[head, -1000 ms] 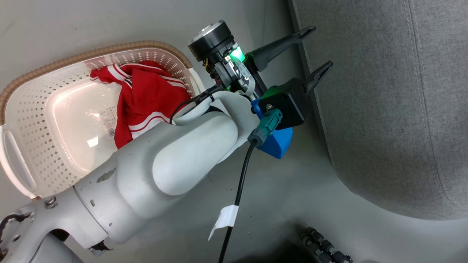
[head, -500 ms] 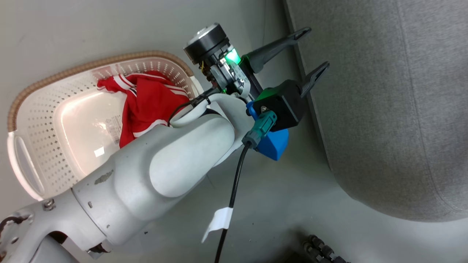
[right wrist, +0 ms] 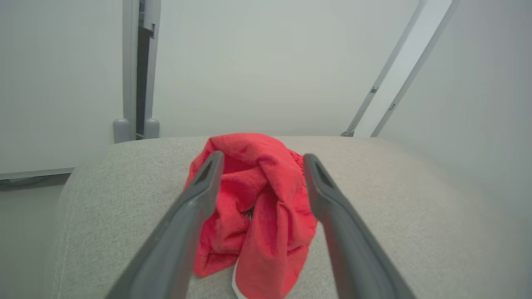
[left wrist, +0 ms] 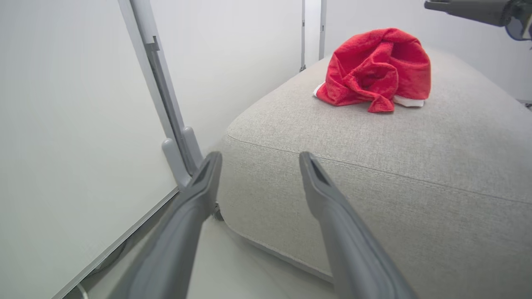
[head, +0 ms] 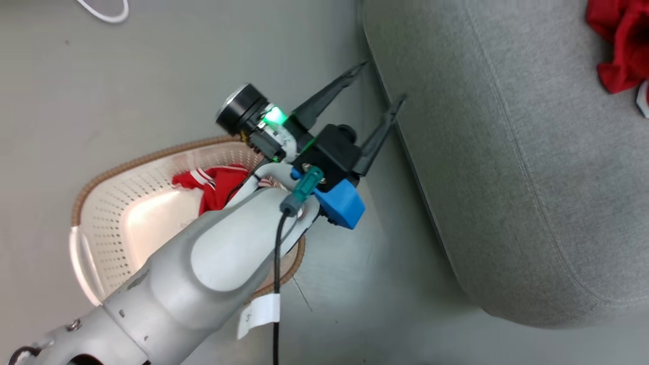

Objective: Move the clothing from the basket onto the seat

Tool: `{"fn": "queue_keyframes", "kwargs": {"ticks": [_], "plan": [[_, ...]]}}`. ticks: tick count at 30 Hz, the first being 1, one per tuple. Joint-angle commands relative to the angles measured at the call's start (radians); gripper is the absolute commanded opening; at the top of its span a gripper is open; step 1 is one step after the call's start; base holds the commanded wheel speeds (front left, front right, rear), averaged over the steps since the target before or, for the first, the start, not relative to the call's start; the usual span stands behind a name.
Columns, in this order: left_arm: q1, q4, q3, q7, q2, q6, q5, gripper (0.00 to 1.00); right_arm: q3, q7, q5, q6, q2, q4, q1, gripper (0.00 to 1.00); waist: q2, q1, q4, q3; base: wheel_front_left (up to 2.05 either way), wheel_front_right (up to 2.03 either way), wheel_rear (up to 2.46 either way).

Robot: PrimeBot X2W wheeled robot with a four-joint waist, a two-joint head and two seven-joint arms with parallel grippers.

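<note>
Grey floor (head: 355, 284) between basket (head: 127, 165) rim and seat (head: 507, 177) edge — left hand (head: 383, 81) and right hand (right wrist: 262, 157) wide open, empty.

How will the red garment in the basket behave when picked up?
Probably floppy: the red garment lies bunched in folds in the basket, so it should drape and trail from a pinch. Likely light: the other garment sits crumpled on the seat without visibly denting it.
</note>
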Motion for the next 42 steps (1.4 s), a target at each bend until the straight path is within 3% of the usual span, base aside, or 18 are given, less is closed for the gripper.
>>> {"fn": "queue_keyframes", "kwargs": {"ticks": [1, 11, 18, 31, 42], "plan": [[0.028, -0.01, 0.025, -0.006, 0.008, 0.014, -0.004, 1.0, 0.021, -0.004, 0.007, 0.0, 0.011, -0.023, 0.028, 1.0, 0.0, 0.0001, 0.037, -0.08, 0.0, 0.0, 0.0], [0.237, -0.163, 0.284, -0.007, 0.03, 0.073, 0.046, 1.0, 0.207, -0.004, 0.003, 0.0, 0.035, -0.119, 0.118, 1.0, 0.0, 0.0001, 0.151, -0.235, 0.0, 0.0, 0.0], [0.389, -0.207, 0.455, -0.007, 0.021, 0.071, 0.085, 1.0, 0.303, -0.004, 0.01, 0.0, 0.056, -0.145, 0.164, 1.0, 0.0, 0.0001, 0.206, -0.322, 0.0, 0.0, 0.0], [0.679, -0.244, 0.731, -0.007, -0.029, 0.004, 0.174, 1.0, 0.366, -0.004, 0.027, 0.0, 0.124, -0.196, 0.329, 1.0, 0.0, 0.0001, 0.282, -0.484, 0.0, 0.0, 0.0], [0.822, -0.214, 0.833, -0.007, -0.076, -0.082, 0.235, 1.0, 0.364, -0.004, 0.04, 0.0, 0.168, -0.184, 0.471, 1.0, 0.0, 0.0001, 0.31, -0.569, 0.0, 0.0, 0.0]]}}
